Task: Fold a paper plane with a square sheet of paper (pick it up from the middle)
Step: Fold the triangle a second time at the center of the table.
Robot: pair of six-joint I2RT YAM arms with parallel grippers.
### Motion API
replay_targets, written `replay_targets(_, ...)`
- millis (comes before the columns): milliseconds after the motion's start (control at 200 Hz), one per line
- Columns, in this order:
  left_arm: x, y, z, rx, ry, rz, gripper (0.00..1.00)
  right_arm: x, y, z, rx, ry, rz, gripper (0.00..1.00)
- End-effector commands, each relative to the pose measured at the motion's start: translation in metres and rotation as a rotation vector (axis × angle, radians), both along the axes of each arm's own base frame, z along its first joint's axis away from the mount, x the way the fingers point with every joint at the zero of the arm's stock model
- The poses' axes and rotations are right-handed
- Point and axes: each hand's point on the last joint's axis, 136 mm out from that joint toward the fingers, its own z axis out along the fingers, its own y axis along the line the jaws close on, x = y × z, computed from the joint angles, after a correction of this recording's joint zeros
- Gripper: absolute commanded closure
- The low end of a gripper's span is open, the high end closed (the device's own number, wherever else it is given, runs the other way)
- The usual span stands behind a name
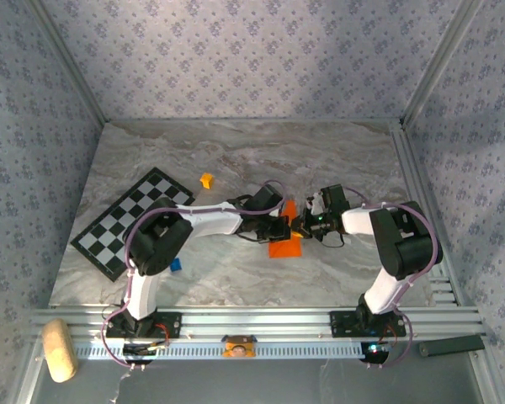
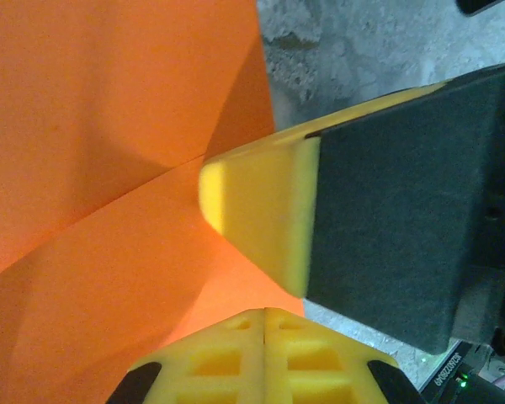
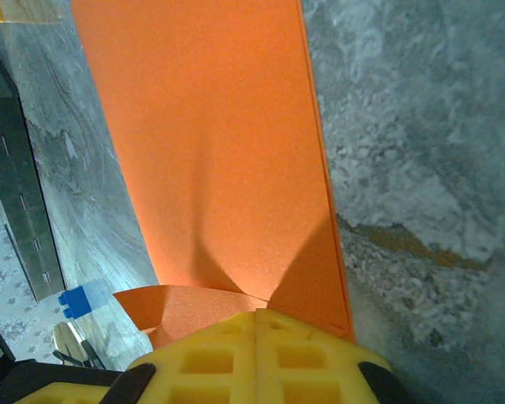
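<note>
**Both claws shut at the fold, mid-table**

My left claw is pressed together, tips down at the sheet. The sheet spreads ahead and to the left of it. A crease runs slantwise away from the tips.

My right claw comes in from the right, also pressed together. Its tip touches the sheet just ahead of my left tips, at the crease.

My reading: one claw pins while the other firms the fold, so the thin paper cannot spring open.

From the right wrist, the sheet runs straight ahead of the right claw. Its long edge lies on the bare table to the right. A small flap curls up just left of the tips.

I cannot tell whether either claw nips paper between its jaws or only presses on it.

No dart shape yet. I judge the folding to be partway along.
</note>
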Motion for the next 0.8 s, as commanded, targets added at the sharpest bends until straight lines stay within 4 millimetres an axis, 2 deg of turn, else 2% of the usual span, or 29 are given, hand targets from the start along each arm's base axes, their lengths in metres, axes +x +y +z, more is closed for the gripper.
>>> replay_targets(0,-0.002,0.004,-0.017,0.030,-0.002,0.003,0.99,-0.025,-0.024,-0.039,-0.135,0.133,-0.058,1.00)
replay_targets(155,-0.015,0.020,-0.037,0.084,0.020,-0.017,0.98,-0.027,-0.026,-0.044,-0.149,0.145,-0.060,1.00)
replay_targets(320,-0.025,0.038,-0.049,0.154,0.015,-0.047,0.97,-0.029,-0.028,-0.046,-0.158,0.150,-0.062,1.00)
replay_targets(435,-0.025,0.048,-0.048,0.190,-0.010,-0.050,0.97,-0.029,-0.029,-0.047,-0.164,0.148,-0.063,1.00)
replay_targets(580,-0.027,0.049,-0.042,0.176,-0.018,-0.057,0.96,-0.029,-0.030,-0.047,-0.169,0.148,-0.062,1.00)
replay_targets(795,-0.041,0.061,-0.046,0.190,0.011,-0.073,0.95,-0.028,-0.031,-0.046,-0.173,0.149,-0.063,1.00)
